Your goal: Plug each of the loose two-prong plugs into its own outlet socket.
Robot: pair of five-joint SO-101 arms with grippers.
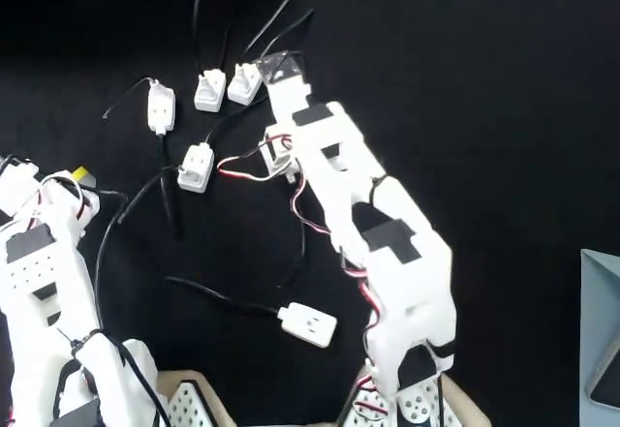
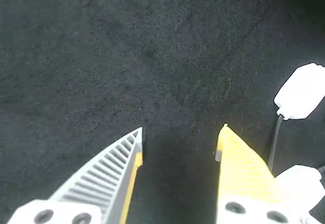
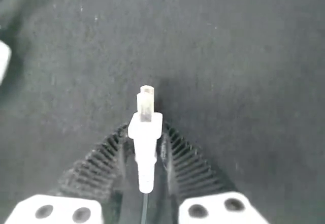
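My right gripper [image 3: 144, 135] is shut on a white two-prong plug [image 3: 144, 127], its prongs pointing away over the black mat. In the high view that gripper [image 1: 281, 67] is at the far middle, beside two white sockets [image 1: 210, 90] [image 1: 244, 84]. Another white socket [image 1: 161, 107] lies further left, one [image 1: 196, 167] lies nearer, and a corded socket [image 1: 308, 322] with its slots facing up sits near the front. My left gripper [image 2: 180, 132] is open over bare mat, at the left edge [image 1: 76, 177] in the high view. Two white pieces [image 2: 302, 92] [image 2: 299, 183] lie beside it.
Black cords [image 1: 136, 204] loop across the mat between the sockets. Red and white servo wires [image 1: 252, 167] hang off the right arm. A grey bin [image 1: 603, 330] stands at the right edge. The right half of the mat [image 1: 504, 137] is bare.
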